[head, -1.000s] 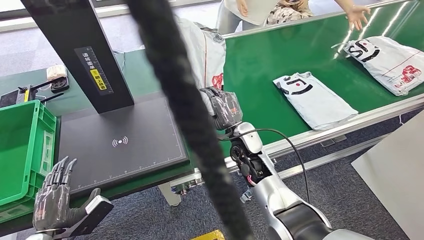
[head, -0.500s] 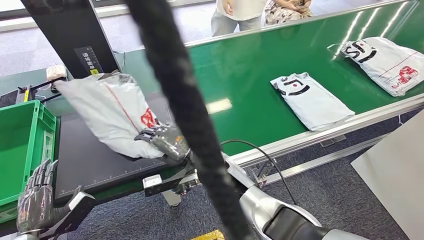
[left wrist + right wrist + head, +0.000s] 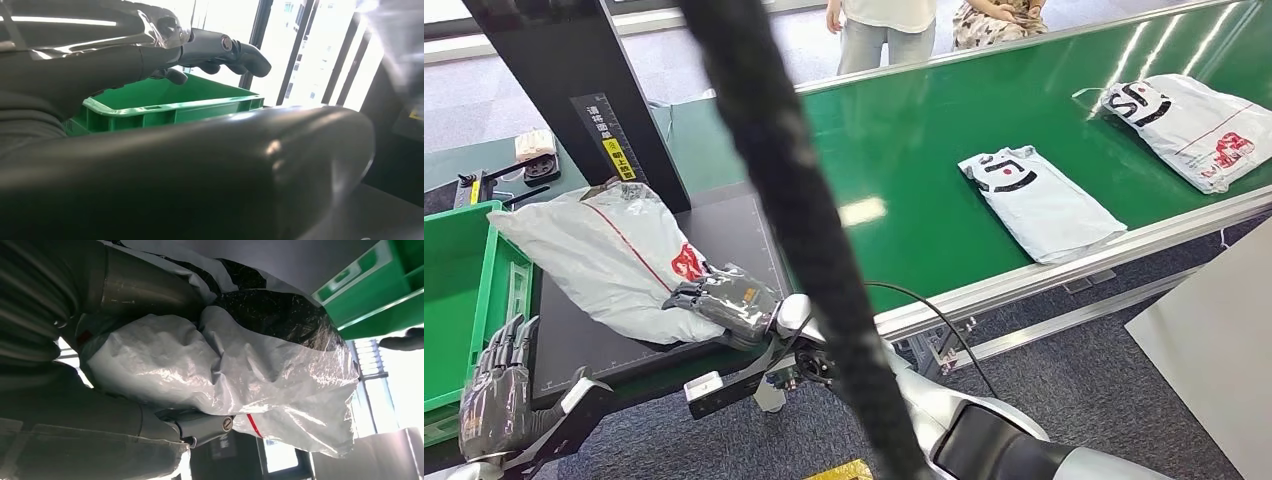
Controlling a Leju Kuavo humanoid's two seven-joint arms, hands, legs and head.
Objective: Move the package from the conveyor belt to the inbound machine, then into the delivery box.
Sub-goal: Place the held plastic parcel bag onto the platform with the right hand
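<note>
So the right hand (image 3: 729, 305) has the package (image 3: 609, 255) clamped by its near right end, and the bag is lying across the dark scan plate of the inbound machine (image 3: 734, 235), its far left corner poking out toward the green delivery box (image 3: 486, 215). From the right wrist view you can see the fingers bunched into crinkly plastic, the film puckered around them.

That bag looks soft and light to me, basically a floppy poly mailer with something limp inside (clothes, I'd guess). It sags and wrinkles instead of holding shape, so one end will droop when lifted. The glossy film is probably slippery too. I'd grab a fat fold near the middle or a good bunch of the end, not a flat face.

The left hand (image 3: 499, 390) hangs low, near the box's front corner, fingers loosely apart, holding nothing. Two more bags (image 3: 1036, 195) sit over on the conveyor belt (image 3: 924, 130) to the right.
</note>
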